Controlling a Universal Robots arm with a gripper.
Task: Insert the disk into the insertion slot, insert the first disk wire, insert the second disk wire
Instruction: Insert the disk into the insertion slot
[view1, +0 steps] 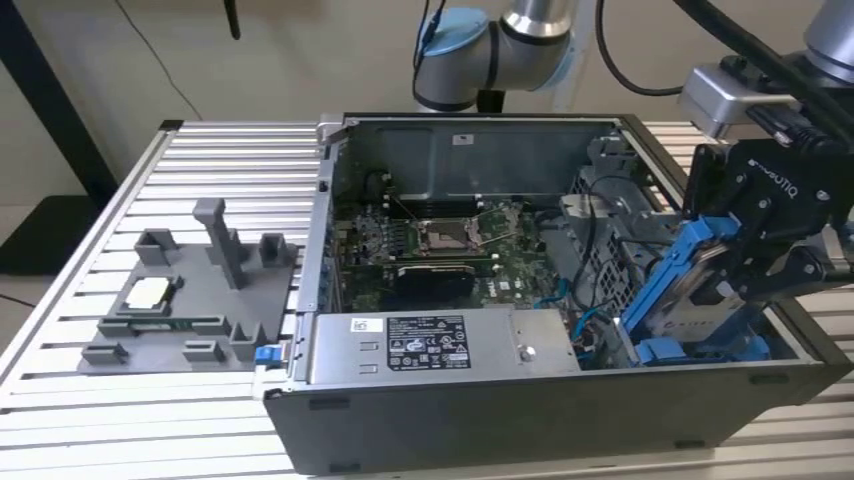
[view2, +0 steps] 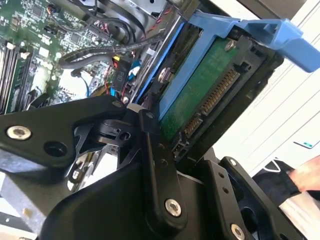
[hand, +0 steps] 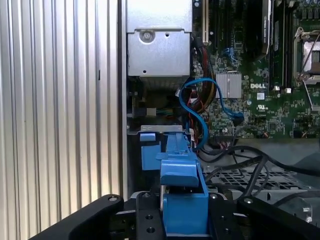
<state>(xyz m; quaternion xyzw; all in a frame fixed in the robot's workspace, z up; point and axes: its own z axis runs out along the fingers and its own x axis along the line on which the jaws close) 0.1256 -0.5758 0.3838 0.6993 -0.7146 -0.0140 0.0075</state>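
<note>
Step one is in hand: gripper (view1: 750, 268) clenched on the disk (view1: 671, 290), which hangs tilted with its lower end inside the computer case (view1: 534, 420) at the exterior view's right. It is apparently not yet seated, though the bay is partly hidden. Seating calls for squaring the carrier to the bay. Room is tight: case wall on one side, blue cable (hand: 200, 95) and black wires (hand: 250, 161) near.

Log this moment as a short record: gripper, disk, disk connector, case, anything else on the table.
gripper: shut on the disk
disk: in its blue frame, tilted, lower end inside the computer case, at the exterior view's right
disk connector: bare, no wire plugged in
computer case: open, on the slatted table
also on table: grey parts tray, at the exterior view's left
</note>
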